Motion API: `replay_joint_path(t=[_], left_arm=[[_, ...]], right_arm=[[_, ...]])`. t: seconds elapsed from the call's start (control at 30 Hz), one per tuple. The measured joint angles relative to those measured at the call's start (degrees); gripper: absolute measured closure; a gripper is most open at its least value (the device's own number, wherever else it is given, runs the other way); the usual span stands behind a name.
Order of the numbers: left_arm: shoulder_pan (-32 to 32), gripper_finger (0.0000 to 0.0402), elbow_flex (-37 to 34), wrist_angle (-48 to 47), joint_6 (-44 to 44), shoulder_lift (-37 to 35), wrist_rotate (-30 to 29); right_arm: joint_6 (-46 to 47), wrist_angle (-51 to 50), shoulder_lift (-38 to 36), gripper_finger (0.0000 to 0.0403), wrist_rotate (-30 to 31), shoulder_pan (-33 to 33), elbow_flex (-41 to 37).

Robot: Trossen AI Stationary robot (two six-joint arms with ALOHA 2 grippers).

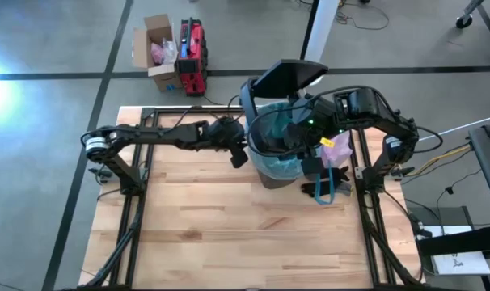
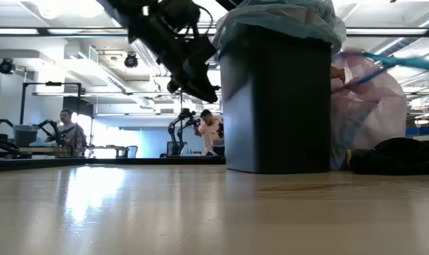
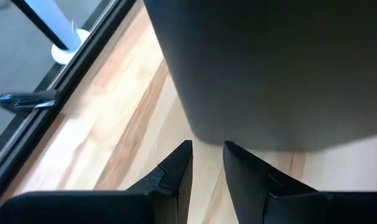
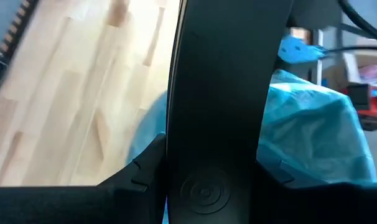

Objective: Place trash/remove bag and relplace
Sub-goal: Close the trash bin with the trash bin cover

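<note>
Right gripper (image 1: 300, 136), jaws pinching the bin lid (image 4: 223, 93) (blue liner (image 4: 313, 124) just beyond); left gripper (image 3: 207, 168), jaws nearly together, w/ bin wall (image 3: 269, 68) ahead.

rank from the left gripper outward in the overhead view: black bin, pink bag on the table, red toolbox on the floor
From the left gripper:
1. Black bin, right beside it at mid-table.
2. Pink bag, past the bin, on the table's right side.
3. Red toolbox, off the table on the floor beyond its far edge.
</note>
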Motion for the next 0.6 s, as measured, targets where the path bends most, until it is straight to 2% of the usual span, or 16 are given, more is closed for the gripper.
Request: replay_joint_path(t=[0.13, 0.23, 0.4, 0.6], left_arm=[[0.0, 0.0326, 1.48, -7.53, 0.86, -2.72, -0.07], [0.0, 0.0326, -0.24, -9.39, 0.79, -6.39, -0.85], [0.0, 0.0326, -6.97, -10.08, -3.67, -14.75, -2.02], [-0.15, 0.0326, -15.43, -6.95, -7.94, -25.18, -2.07]], right_arm=[[0.7, 0.04, -0.04, 0.0273, 0.77, -0.07, -1.77], [0.65, 0.06, -0.26, 0.0273, 4.66, -0.06, -4.84], [1.4, -0.06, -3.54, 0.0273, 5.53, 0.02, -11.2], [3.21, -0.11, -9.31, 0.0273, 6.51, 0.44, -15.29]])
